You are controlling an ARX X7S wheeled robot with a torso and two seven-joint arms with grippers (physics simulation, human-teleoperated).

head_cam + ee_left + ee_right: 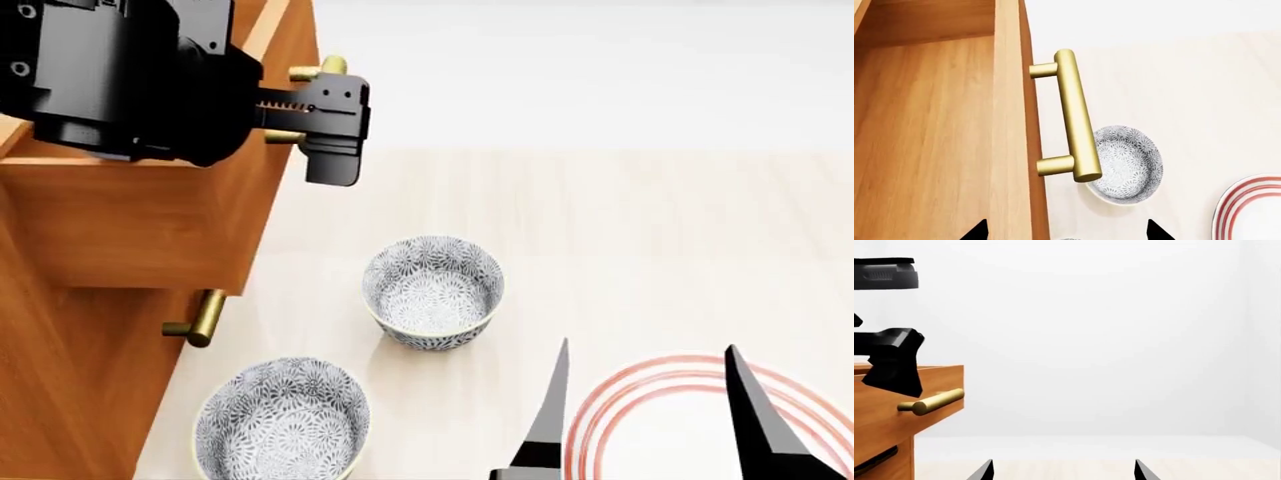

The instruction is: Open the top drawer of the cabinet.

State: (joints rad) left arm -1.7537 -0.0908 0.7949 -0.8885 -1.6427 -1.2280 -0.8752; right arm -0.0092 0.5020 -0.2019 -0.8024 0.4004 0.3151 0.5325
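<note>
Left wrist view: smooth wooden top drawer [927,130] (apparently open), cylindrical brass handle [1075,115].

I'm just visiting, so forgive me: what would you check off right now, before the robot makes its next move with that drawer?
1. top drawer pulled out of the cabinet: ok, its inside shows.
2. left gripper open: ok.
3. Left gripper clear of the brass handle: ok in the left wrist view, nothing is between the fingertips.
4. Patterned bowls out of the drawer's way: ok, they sit lower.
5. right gripper idle and open over the striped plate: ok.
</note>
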